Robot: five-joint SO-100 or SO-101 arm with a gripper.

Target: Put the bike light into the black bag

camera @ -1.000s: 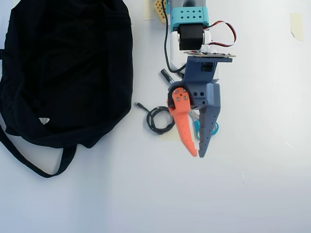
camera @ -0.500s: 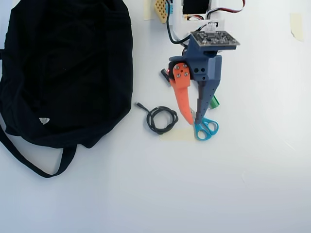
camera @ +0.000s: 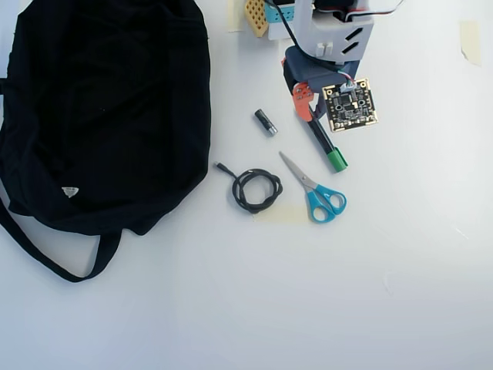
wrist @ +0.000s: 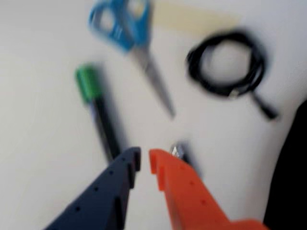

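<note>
The black bag (camera: 100,108) lies at the left of the overhead view, its strap trailing toward the near edge; a dark edge of it shows at the right of the wrist view (wrist: 293,167). The bike light shows in neither view. My gripper (wrist: 144,159) has a dark blue finger and an orange finger, nearly together with only a narrow gap and nothing between them. In the overhead view the gripper (camera: 305,104) hovers over the marker's top end, right of the bag.
A black marker with green cap (camera: 327,148) (wrist: 98,105), blue-handled scissors (camera: 316,191) (wrist: 132,38), a coiled black cable (camera: 256,190) (wrist: 228,62) and a small black-and-silver cylinder (camera: 266,122) (wrist: 181,152) lie on the white table.
</note>
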